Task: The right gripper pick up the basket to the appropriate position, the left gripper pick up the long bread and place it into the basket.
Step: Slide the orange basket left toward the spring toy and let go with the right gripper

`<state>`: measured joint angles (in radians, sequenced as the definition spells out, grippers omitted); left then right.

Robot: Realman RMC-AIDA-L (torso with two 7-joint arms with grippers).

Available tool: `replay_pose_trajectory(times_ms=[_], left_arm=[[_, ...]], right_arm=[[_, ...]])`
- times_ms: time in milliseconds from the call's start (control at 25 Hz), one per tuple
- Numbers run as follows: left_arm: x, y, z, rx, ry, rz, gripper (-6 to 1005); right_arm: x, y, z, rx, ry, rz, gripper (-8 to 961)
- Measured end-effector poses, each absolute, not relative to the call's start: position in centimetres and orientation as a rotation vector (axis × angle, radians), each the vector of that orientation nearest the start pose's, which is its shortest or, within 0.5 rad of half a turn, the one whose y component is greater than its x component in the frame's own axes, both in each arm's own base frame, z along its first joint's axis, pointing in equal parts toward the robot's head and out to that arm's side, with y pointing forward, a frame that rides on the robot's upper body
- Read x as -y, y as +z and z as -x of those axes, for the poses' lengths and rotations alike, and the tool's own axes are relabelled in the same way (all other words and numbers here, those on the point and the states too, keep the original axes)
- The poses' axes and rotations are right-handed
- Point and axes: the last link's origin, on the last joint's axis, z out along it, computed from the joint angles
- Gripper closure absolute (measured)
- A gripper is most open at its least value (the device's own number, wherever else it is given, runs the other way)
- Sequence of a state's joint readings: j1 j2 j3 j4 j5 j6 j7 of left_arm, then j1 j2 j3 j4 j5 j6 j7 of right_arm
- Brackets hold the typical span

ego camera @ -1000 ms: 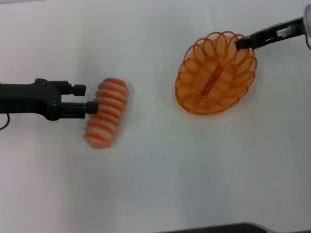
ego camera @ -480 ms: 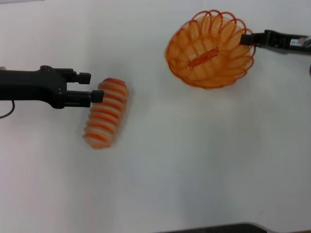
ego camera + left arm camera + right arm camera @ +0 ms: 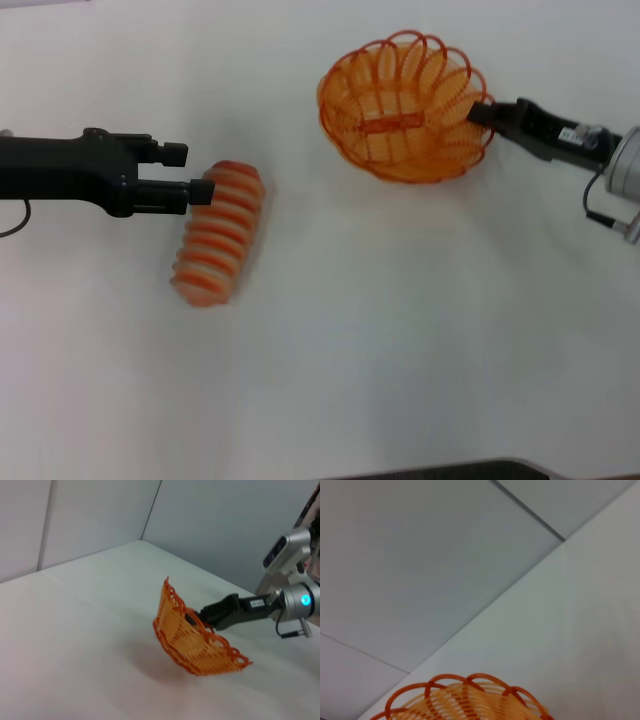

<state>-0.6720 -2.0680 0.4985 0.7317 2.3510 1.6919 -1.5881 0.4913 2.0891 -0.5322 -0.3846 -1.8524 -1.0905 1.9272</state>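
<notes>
The orange wire basket (image 3: 405,105) hangs tilted above the table at the far right of the head view. My right gripper (image 3: 483,112) is shut on its right rim. The left wrist view shows the basket (image 3: 192,640) lifted and tipped, with the right gripper (image 3: 200,620) clamped on its rim. The right wrist view shows only the basket's looped rim (image 3: 465,692). The striped long bread (image 3: 220,245) lies on the table at the left. My left gripper (image 3: 195,172) is open, its fingers above and to the left of the bread's upper end, one fingertip hovering over it.
The white table (image 3: 400,340) spreads under both arms. A dark edge (image 3: 450,470) shows at the near side. Grey wall panels (image 3: 225,525) stand behind the table.
The right gripper has carried the basket up and to the left, turning it. The left gripper has shifted slightly toward the bread's upper end. The bread has not moved.
</notes>
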Motion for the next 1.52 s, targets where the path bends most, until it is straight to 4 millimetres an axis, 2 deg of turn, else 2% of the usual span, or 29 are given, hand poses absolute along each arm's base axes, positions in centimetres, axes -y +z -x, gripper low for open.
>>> replay_pose_trajectory(times_ms=[200, 600, 1160, 1400, 1520], left_arm=[[-34.3, 1.6, 25.1, 0.797, -0.489, 2.859, 264], [-34.2, 1.5, 25.1, 0.797, -0.49, 2.86, 263], [-34.3, 1.4, 25.2, 0.802, -0.484, 2.855, 265], [-34.3, 1.4, 25.2, 0.801, -0.479, 2.855, 266], [-34.4, 1.4, 25.2, 0.801, -0.477, 2.852, 266]], right_arm=[[-32.9, -3.0, -34.0, -1.732, 0.919, 1.811, 805], [-32.4, -3.1, -34.3, -1.692, 0.913, 1.833, 763], [-31.6, -3.3, -33.4, -1.629, 0.962, 1.926, 705], [-30.4, -3.0, -33.4, -1.585, 1.018, 1.967, 471], [-29.8, -2.8, -33.7, -1.568, 1.026, 1.963, 419]])
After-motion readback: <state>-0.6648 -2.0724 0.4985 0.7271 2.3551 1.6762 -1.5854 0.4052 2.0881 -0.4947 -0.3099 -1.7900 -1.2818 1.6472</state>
